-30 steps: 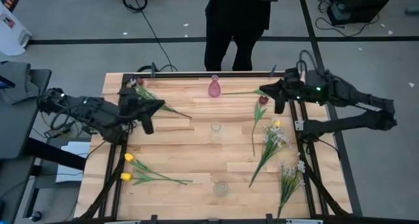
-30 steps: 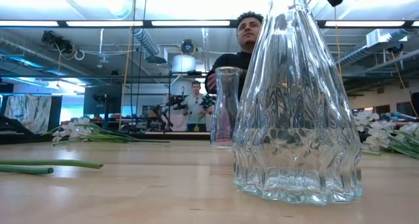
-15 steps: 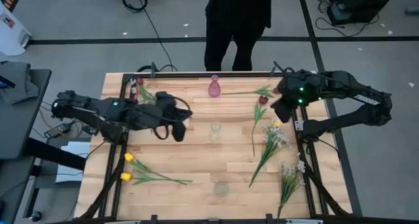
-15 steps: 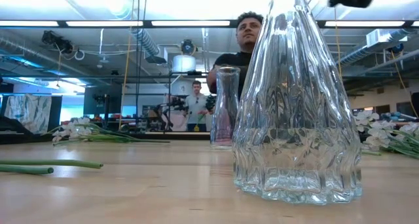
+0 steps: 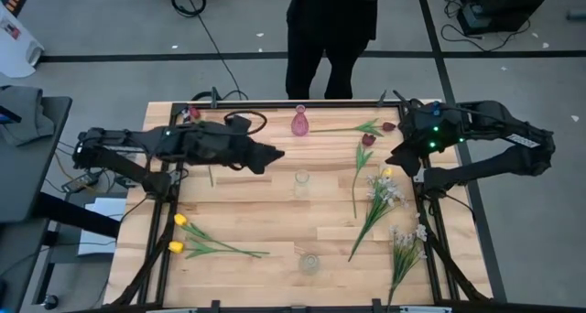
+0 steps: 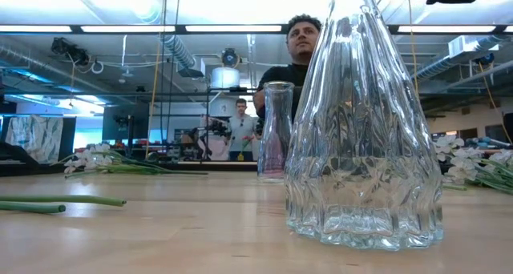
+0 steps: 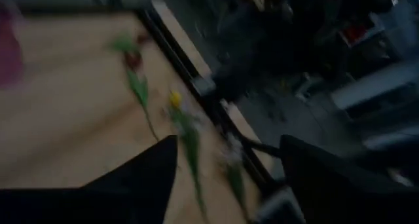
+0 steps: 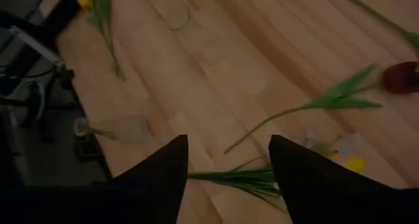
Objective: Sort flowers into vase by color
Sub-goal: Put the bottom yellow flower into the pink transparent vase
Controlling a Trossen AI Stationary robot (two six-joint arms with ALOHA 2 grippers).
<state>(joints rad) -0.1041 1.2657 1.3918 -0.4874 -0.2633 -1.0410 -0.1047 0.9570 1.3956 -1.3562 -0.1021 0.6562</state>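
Two yellow tulips (image 5: 179,232) lie flat at the near left. A third yellow tulip (image 5: 386,173) lies among the white blossom sprays (image 5: 392,196) at the right. Two dark red tulips (image 5: 368,140) (image 5: 388,126) lie at the far right, and another red tulip (image 5: 194,114) lies at the far left. A pink vase (image 5: 299,123) and two clear vases (image 5: 301,180) (image 5: 309,263) stand down the middle. My left gripper (image 7: 229,178) hovers open just left of the middle clear vase. My right gripper (image 8: 229,165) hovers open over the right-hand flowers. Neither holds anything.
A person (image 5: 331,38) stands beyond the far edge. Black rails (image 5: 423,203) run along the table's left and right sides. The near clear vase (image 6: 365,122) fills much of the low view. Bare wood (image 5: 247,203) lies between the left tulips and the middle vases.
My left gripper has swept from the table's left side toward the right, ending near the middle clear vase. My right gripper has drawn back a little toward the right and near edges, uncovering a red tulip's head at the far right.
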